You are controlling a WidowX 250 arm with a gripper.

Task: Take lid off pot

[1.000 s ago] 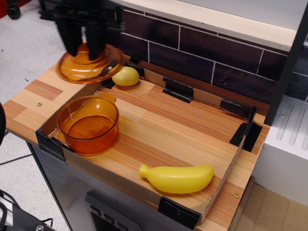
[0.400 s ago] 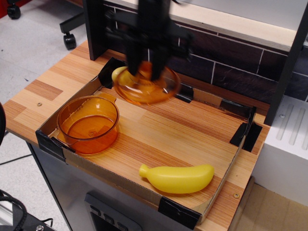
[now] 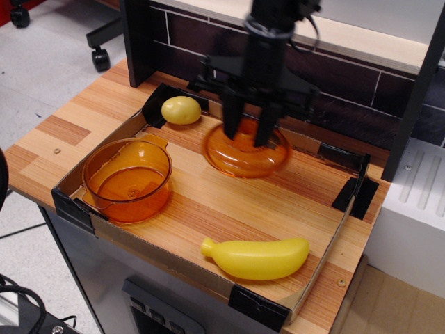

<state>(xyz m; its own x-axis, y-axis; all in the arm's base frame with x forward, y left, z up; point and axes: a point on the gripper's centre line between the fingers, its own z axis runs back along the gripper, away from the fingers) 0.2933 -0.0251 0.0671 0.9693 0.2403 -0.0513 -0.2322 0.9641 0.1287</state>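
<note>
The pot (image 3: 128,180) is a deep translucent orange bowl with side handles, open and uncovered at the left of the wooden tray. The lid (image 3: 246,154), shallow and orange, hangs just above the tray's back middle, well right of the pot. My black gripper (image 3: 247,132) comes down from above and is shut on the lid's centre knob, with its fingers (image 3: 233,120) on either side of it. The lid looks slightly blurred.
A yellow banana (image 3: 256,257) lies at the tray's front right. A yellow lemon-like fruit (image 3: 181,110) sits in the back left corner. Low cardboard walls (image 3: 327,250) with black tape corners ring the tray. A dark tiled wall (image 3: 348,83) stands behind.
My gripper has carried the lid from above the back left corner rightwards and down to the tray's back middle. The lemon-like fruit is uncovered again. The pot and banana have not moved.
</note>
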